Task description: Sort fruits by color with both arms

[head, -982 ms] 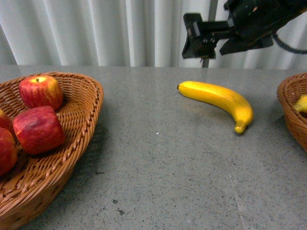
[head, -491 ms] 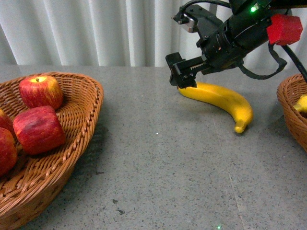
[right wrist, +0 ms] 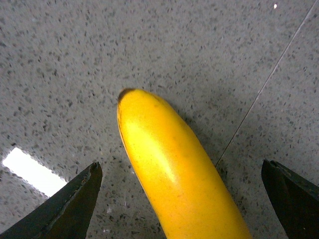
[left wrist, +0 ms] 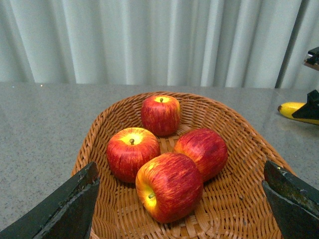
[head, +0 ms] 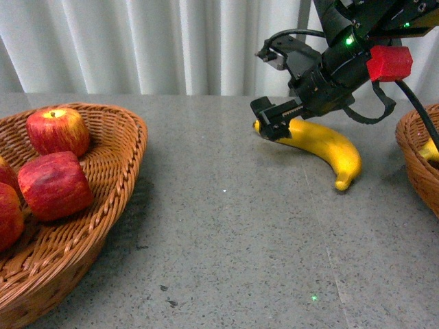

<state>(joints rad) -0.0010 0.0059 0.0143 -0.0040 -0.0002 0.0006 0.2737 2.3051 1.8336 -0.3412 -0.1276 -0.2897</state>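
Note:
A yellow banana lies on the grey table, right of centre. My right gripper hangs open at its dark-tipped left end. In the right wrist view the banana runs between the spread fingers of that gripper, with table showing on both sides. Several red apples lie together in the left wicker basket. My left gripper hovers open over them, holding nothing. In the front view two of the apples show fully, and the left gripper is out of frame.
A second wicker basket stands at the right edge with another banana inside. White curtains close off the back of the table. Bare grey tabletop lies between the two baskets.
My right arm came down from high at the back to the banana's left end, then shifted slightly right. The fruits have not moved.

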